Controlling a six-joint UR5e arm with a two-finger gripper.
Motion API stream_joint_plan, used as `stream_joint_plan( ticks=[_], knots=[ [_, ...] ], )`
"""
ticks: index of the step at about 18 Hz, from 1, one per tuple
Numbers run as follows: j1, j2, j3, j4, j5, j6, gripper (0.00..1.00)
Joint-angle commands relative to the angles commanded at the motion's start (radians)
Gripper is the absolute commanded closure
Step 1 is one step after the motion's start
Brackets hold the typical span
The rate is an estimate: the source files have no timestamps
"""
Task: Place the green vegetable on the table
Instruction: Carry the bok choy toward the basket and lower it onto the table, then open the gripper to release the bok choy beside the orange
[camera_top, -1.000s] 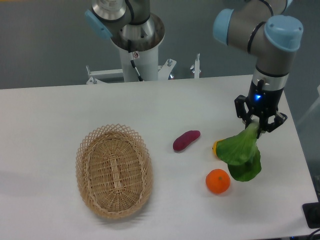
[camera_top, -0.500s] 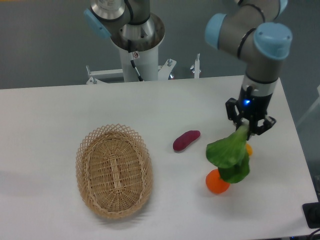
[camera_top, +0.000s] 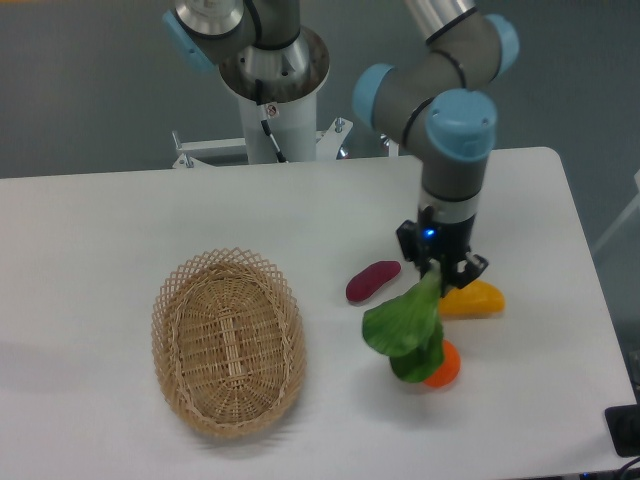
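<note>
The gripper (camera_top: 438, 268) pinches the green vegetable (camera_top: 405, 331) by its stem; leaves hang down-left, toward the table's (camera_top: 100, 220) front edge.

The arm reaches in from the upper middle, its grey links and light blue joint caps folded at the elbow, with the last link pointing straight down over the right half of the table. A blue light glows on the wrist. The black gripper (camera_top: 441, 268) points downward, its two fingers closed on the pale stem of the vegetable (camera_top: 405, 330), held above the tabletop.
</note>
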Motion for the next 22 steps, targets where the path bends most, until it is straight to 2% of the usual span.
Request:
stream_joint_plan(
  ticks=[4,7,10,14,15,16,17,18,19,22],
  knots=[
    [-0.034,-0.052,-0.011,0.064,0.003,0.028,0.67],
    [-0.040,-0.078,-0.017,0.068,0.008,0.054,0.67],
    [-0.048,-0.094,-0.015,0.068,0.060,0.100,0.67],
    [-0.048,-0.100,-0.018,0.069,0.066,0.121,0.66],
    [-0.048,-0.101,-0.018,0.071,0.066,0.120,0.63],
    [-0.048,-0.104,-0.012,0.074,0.066,0.120,0.53],
    [-0.048,-0.109,-0.006,0.078,0.064,0.120,0.40],
    [-0.048,-0.110,0.000,0.083,0.064,0.120,0.15],
    [-0.048,-0.112,0.003,0.086,0.064,0.121,0.00],
    [-0.045,-0.104,0.020,0.084,0.064,0.123,0.00]
  ],
)
